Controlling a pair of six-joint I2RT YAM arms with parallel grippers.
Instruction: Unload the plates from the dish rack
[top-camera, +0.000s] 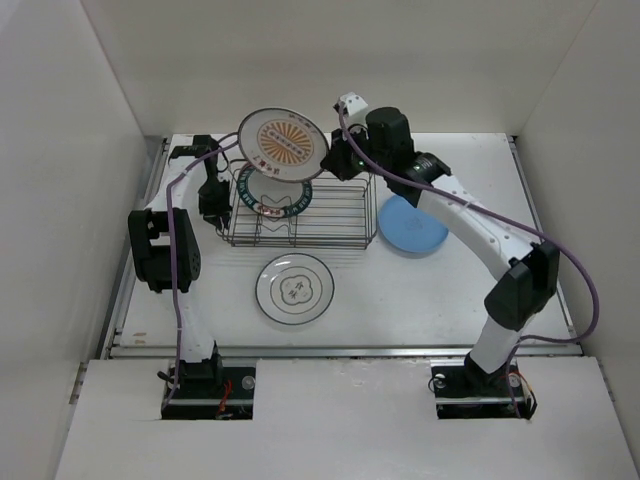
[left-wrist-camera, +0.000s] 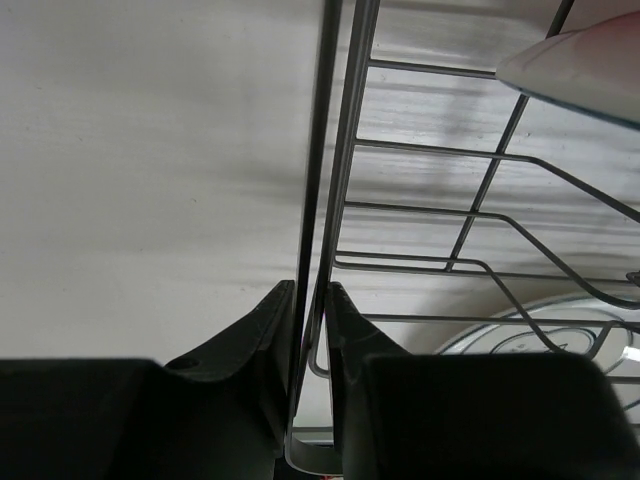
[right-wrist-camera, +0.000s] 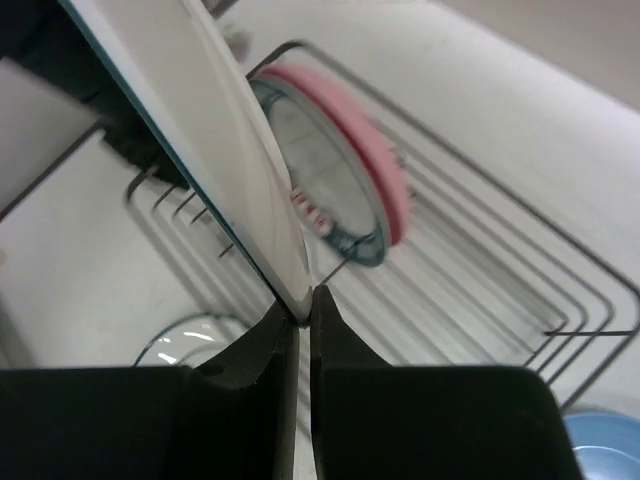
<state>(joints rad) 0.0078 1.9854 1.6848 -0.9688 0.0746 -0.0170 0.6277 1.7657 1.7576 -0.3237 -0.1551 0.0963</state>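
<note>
Right tool (top-camera: 333, 160) is pinched tight on the rim of the sunburst plate (top-camera: 283, 143). The plate is held tilted above the far left part of the dish rack (top-camera: 340, 215), lifted out of its wires. The wrist view agrees: both fingers are closed on the plate's edge with almost no gap.

Left tool (top-camera: 213, 203) is at the rack's left end, its jaws nearly closed around the top rim wire.

Standing on edge in the rack are the teal-rimmed plate (top-camera: 273, 192) and the pink plate (right-wrist-camera: 350, 140) just behind it.

On the tabletop (top-camera: 450, 290), the blue plate (top-camera: 413, 226) lies flat just right of the rack. The white plate with a thin dark rim (top-camera: 294, 288) lies flat just in front of the rack.
</note>
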